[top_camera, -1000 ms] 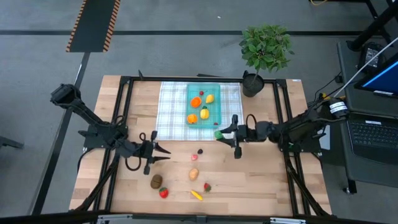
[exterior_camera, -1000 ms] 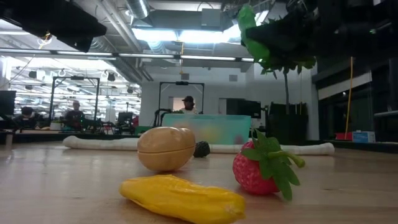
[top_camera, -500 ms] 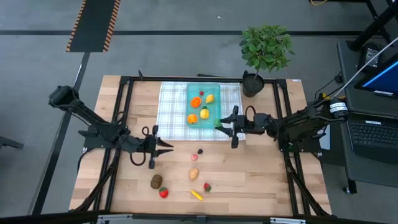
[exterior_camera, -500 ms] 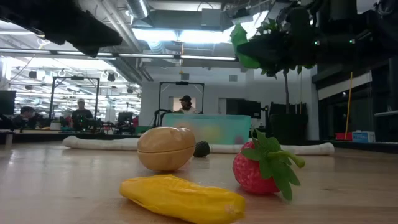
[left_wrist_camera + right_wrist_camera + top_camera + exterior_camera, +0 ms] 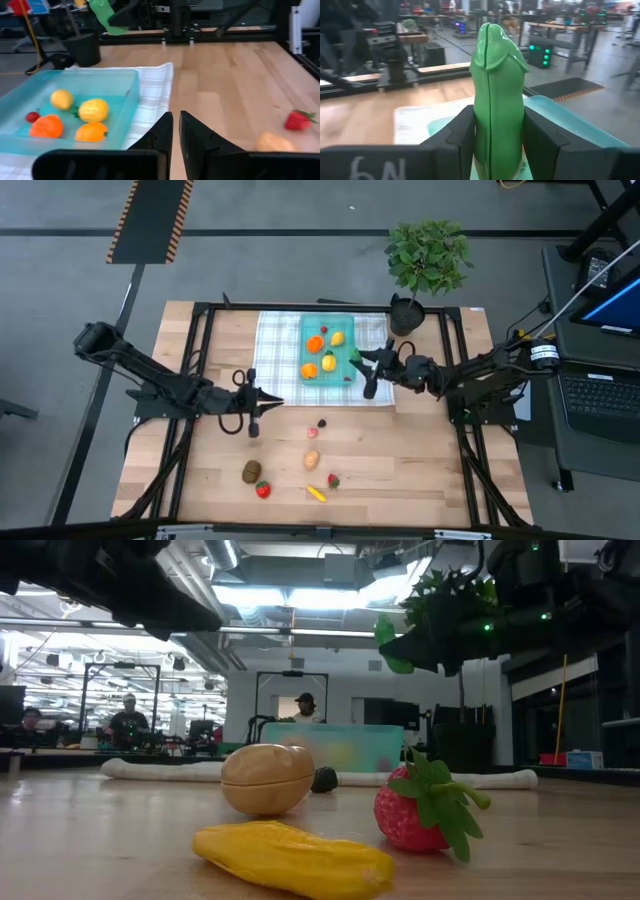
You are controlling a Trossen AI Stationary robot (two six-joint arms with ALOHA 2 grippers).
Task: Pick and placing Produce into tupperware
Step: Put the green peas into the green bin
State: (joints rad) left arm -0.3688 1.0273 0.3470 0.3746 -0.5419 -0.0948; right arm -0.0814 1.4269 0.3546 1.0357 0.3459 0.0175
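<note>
Cucumber (image 5: 497, 90) clamped between right fingers (image 5: 540, 135) — above tupperware (image 5: 329, 345).

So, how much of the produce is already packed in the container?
Done: five pieces lie in the translucent teal container. In hand: the right gripper holds the green cucumber over it. Left: seven pieces on the wooden table. The shut left gripper is empty.

bare wood (image 5: 420, 450) open at right front, potted plant (image 5: 428, 260) crowding tupperware (image 5: 340, 375) far corner, produce scattered mid-front
</note>
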